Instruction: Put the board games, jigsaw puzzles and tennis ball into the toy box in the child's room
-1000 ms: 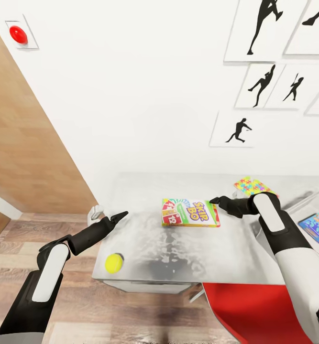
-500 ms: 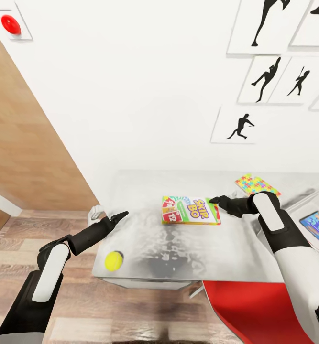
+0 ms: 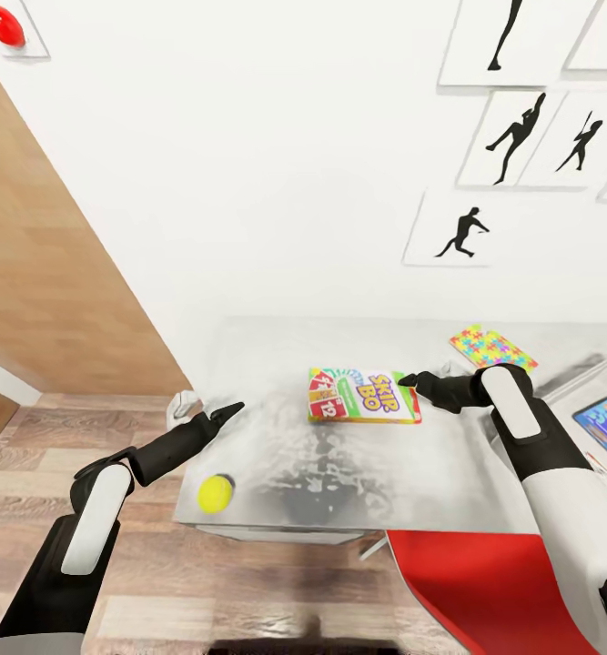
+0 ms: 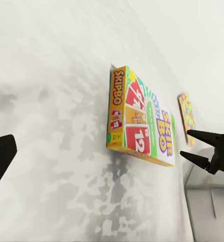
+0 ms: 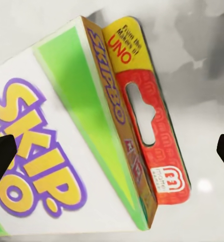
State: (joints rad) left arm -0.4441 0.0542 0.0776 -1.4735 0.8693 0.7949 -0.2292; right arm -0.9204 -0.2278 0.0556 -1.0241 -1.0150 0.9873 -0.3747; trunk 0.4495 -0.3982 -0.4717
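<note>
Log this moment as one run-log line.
right gripper: open, at Skip-Bo edge | left gripper: open, idle | tennis ball: on table

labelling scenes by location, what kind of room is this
Probably a child's bedroom or playroom: black baseball-player silhouette pictures hang on the white wall, and the pale grey mottled desk holds a colourful Skip-Bo game box, a multicolour jigsaw sheet and a small yellow-green ball.
</note>
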